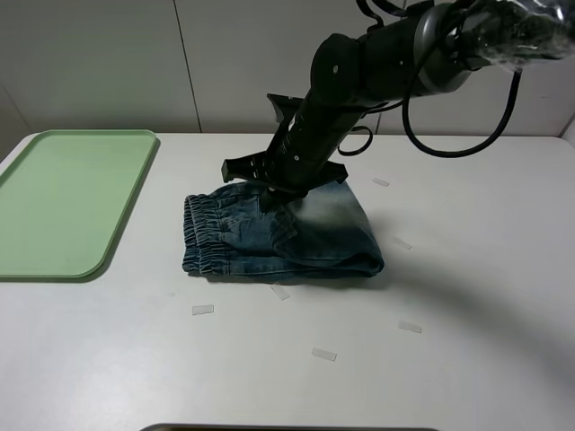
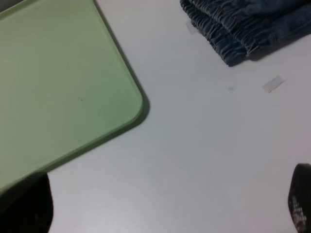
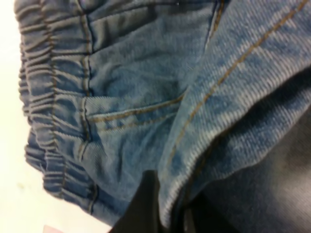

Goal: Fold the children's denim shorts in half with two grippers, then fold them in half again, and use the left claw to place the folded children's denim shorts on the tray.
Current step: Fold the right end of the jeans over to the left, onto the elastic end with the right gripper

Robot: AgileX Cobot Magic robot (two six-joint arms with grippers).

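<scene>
We see the shorts [image 1: 269,242] lying folded near the middle of the table [image 1: 467,296], apart from the tray [image 1: 72,197]; their ruched elastic waistband faces the tray and sits in stacked layers, while the leg end points the other way; the denim is a washed blue-teal, darker along the lower edge, with a pale bleached patch across the top layer; in the right wrist view the shorts [image 3: 121,97] fill the frame, showing tan stitching, a pocket seam and the gathered waistband; the right gripper [image 1: 283,189] comes down from the upper right on a black arm with looped cable and meets the top layer near its far edge; close up, the right gripper [image 3: 170,213] has its black fingers [image 3: 143,204] drawn together with a ridge of denim pinched between them; the left gripper [image 2: 163,206] hangs over bare table between tray and shorts, its two dark fingertips wide apart at opposite edges of its own view and holding nothing; from there we see the tray [image 2: 63,82] as a light-green sheet with a rounded corner and low rim, and the shorts [image 2: 233,29] as a bunch of waistband folds; the table [image 2: 204,145] is plain white and matte, dotted with short strips of clear tape [image 1: 203,310]; one strip [image 2: 273,84] lies near the waistband; behind stands a pale panelled wall [image 1: 225,63] with a thin vertical seam.
</scene>
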